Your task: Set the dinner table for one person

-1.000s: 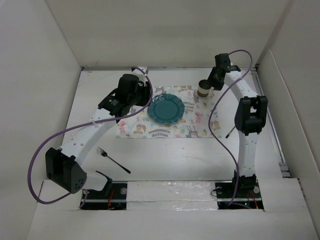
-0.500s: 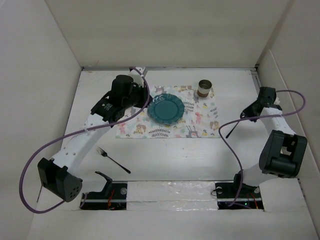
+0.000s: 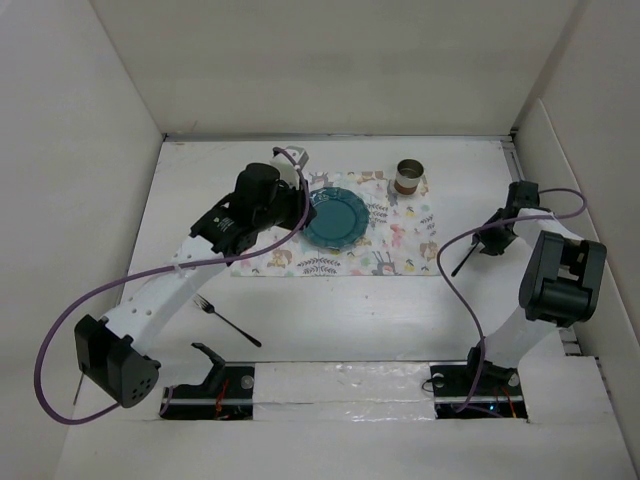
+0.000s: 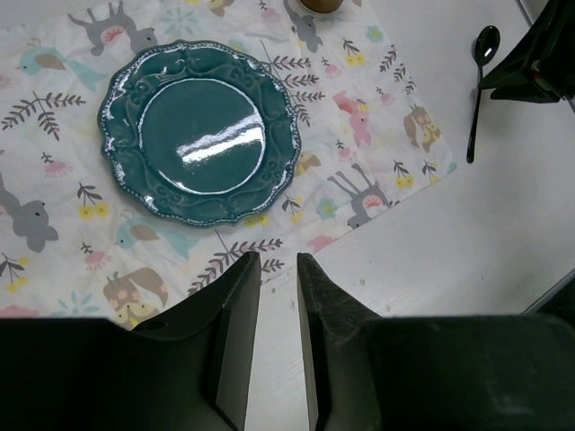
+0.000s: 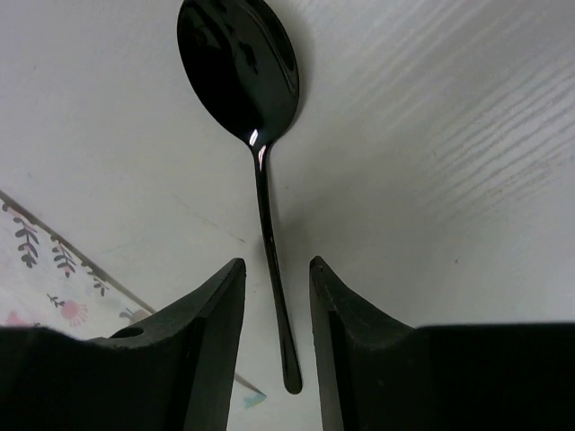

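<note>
Right hand (image 5: 275,262): fingers parted and low over the desk (image 5: 431,135). A black spoon (image 5: 238,63) lies flat on the desk, its handle running down the gap between them. There is a sliver of clearance on each side and neither finger touches the handle. Nothing is gripped.

The spoon lies on bare desk just off the right short edge of the placemat (image 3: 395,240). Its bowl points away from the mat and its handle tip ends close to the mat's edge.

Left hand (image 4: 278,258): fingers drawn nearly together with only a narrow slit between them, and nothing in it. It hangs above the placemat's left portion, by the plate's left rim.

The placemat has an animal-and-leaf print and lies flat on the far half of the desk. A teal scalloped plate (image 4: 202,130) sits on it, at about the mat's middle. From the overhead view my left wrist covers the mat's left portion, beside the plate's left rim.

A brown cup (image 3: 409,178) stands upright at the placemat's far edge, toward its right end, apart from the plate.

A black fork (image 3: 226,320) lies on bare desk well off the placemat's near left corner, tines toward the far left.

The desk is white and matte, with faint grain, and carries all of this. Plain white walls rise along the far, left and right sides.
</note>
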